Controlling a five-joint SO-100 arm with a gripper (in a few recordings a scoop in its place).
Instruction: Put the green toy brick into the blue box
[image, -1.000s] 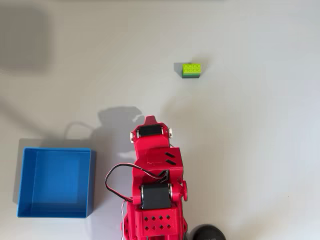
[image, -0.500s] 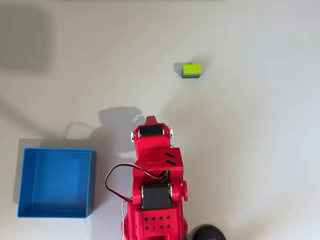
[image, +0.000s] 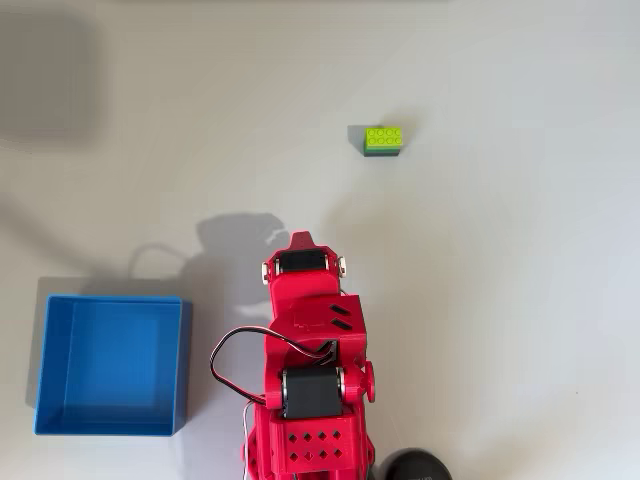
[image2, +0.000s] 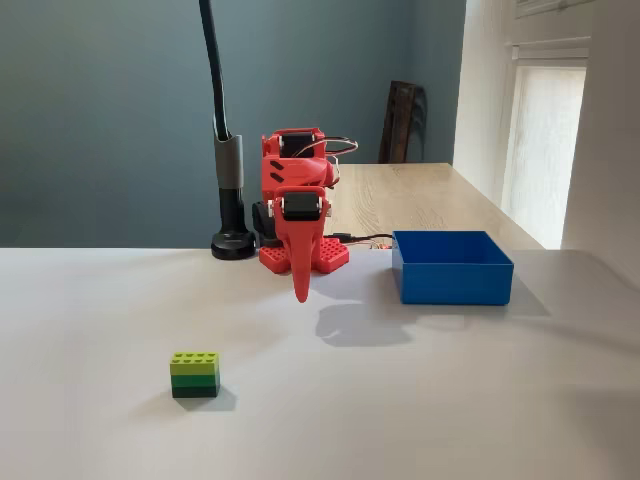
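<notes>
Red plastic arm folded over its base, its pointed jaws hanging downward above the white bench, closed together and empty. The small lime-green studded plastic brick with darker green sides stands on the bench, well apart from the arm. The square, thin-walled, bright blue plastic box sits beside the base.
</notes>
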